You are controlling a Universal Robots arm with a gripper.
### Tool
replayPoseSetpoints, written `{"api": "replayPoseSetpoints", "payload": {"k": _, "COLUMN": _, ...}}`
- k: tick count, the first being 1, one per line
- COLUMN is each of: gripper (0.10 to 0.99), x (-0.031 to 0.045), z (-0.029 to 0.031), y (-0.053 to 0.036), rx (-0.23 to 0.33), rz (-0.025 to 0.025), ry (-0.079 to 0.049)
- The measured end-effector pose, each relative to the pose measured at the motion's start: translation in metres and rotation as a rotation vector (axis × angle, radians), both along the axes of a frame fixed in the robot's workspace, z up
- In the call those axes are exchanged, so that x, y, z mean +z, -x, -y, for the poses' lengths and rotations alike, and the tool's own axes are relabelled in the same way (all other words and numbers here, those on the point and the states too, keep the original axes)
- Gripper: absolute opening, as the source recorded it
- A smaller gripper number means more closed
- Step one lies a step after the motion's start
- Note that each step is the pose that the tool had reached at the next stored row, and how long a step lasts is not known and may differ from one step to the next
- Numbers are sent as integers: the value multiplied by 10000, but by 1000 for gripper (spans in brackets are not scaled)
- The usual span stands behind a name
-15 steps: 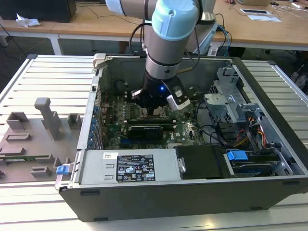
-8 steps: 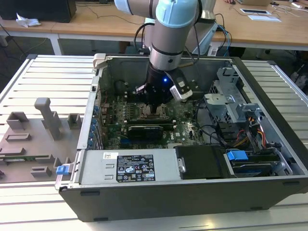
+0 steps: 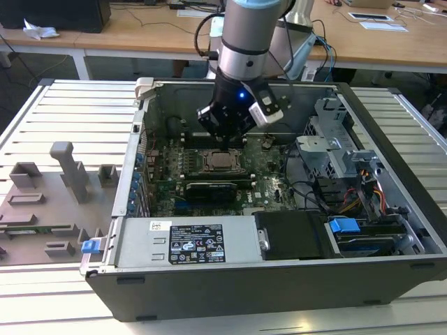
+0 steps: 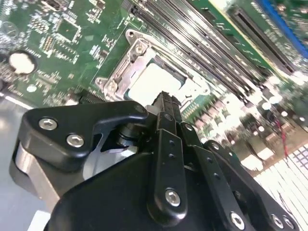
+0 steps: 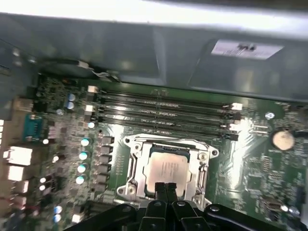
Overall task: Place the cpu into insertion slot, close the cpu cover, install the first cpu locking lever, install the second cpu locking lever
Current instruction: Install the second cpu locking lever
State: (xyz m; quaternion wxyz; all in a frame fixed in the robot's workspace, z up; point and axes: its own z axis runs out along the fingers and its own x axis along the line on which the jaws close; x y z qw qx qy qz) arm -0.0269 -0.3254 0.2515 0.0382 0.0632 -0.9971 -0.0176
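Observation:
The cpu (image 5: pixel 168 169) lies flat in the insertion slot (image 5: pixel 129 179) on the green motherboard, its pale metal top showing; I also see the cpu (image 3: pixel 221 161) in the exterior view and the cpu (image 4: pixel 153 79) in the second wrist view. The cpu cover (image 5: pixel 202 166), a thin silvery frame, lies down around the chip. My black gripper (image 5: pixel 166 186) hangs just above the chip with its fingers pressed together and nothing between them. The gripper (image 3: pixel 228 142) sits low inside the open case.
Long memory slots (image 5: pixel 163 113) run beside the socket toward the case wall. A power supply (image 3: pixel 188 241) fills the case's near side, a drive cage (image 3: pixel 330 148) and cables the exterior view's right. A grey fixture plate (image 3: pixel 49 202) lies outside on the left.

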Motion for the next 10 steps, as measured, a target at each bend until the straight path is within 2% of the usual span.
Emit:
{"api": "replayPoseSetpoints", "payload": {"k": 3, "gripper": 106, "x": 62, "z": 0, "y": 0, "rx": -1, "rz": 0, "ry": 1}}
{"api": "replayPoseSetpoints", "payload": {"k": 10, "gripper": 106, "x": 66, "z": 0, "y": 0, "rx": 0, "rz": 0, "ry": 0}}
